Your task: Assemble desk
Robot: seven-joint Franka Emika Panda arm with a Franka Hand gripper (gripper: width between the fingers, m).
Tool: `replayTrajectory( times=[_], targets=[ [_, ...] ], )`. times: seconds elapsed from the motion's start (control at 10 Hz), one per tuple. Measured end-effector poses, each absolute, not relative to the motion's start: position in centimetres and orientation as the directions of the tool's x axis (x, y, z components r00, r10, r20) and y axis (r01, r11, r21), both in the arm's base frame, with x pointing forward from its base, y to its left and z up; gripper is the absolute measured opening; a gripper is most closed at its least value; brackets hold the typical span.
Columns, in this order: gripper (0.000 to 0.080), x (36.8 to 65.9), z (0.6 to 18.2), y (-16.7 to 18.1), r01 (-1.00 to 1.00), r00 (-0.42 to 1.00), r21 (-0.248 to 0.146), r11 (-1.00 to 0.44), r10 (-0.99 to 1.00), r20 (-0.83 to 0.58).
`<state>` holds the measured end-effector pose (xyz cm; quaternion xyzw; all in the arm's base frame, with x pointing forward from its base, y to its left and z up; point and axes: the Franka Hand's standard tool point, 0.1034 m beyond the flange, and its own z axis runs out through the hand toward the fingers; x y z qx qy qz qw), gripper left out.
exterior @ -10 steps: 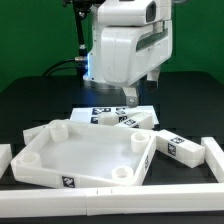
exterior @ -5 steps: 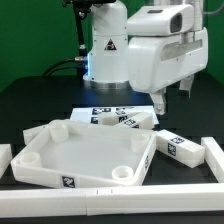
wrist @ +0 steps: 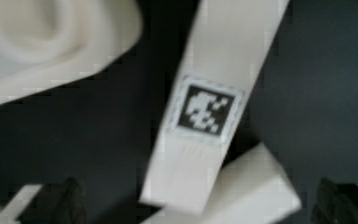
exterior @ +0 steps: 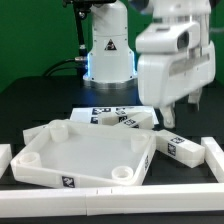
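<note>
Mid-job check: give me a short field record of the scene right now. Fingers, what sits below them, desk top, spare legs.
fingers: open, spread wide, holding nothing
below fingers: tagged leg lying flat on the dark table, not gripped
desk top: rim up, visible corner sockets empty, no leg fitted
loose legs: beside the desk top, toward the exterior view's right and behind it
arm: at the exterior view's right, above those legs
border bar: along the front edge
</note>
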<state>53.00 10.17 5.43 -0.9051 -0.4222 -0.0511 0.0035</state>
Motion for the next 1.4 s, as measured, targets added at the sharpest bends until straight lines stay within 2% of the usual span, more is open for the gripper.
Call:
replayTrajectory(
  times=[0.6,0.8,0.9,1.0,1.1,1.2,1.3,1.4],
  targets=[
    [0.065,52.6,1.0,9.9,0.76,0.644,0.025,-0.65,0.757,0.111],
    [0.065,52.5,0.8,9.9,0.76,0.644,0.022,-0.65,0.757,0.109],
    [0.0548,52.5,0.8,9.9,0.76,0.644,0.022,-0.65,0.757,0.108],
    [0.0413,52.5,0.8,9.9,0.76,0.644,0.022,-0.65,0.757,0.108],
    [0.0413,52.4,0.8,9.8,0.759,0.646,0.022,-0.651,0.756,0.107],
    [0.0271,52.5,0.8,9.5,0.756,0.649,0.023,-0.655,0.753,0.104],
    [0.0271,52.5,0.8,9.5,0.756,0.648,0.023,-0.654,0.754,0.105],
    [0.0271,52.3,1.7,9.6,0.748,0.661,0.012,-0.664,0.746,0.087]
  ],
)
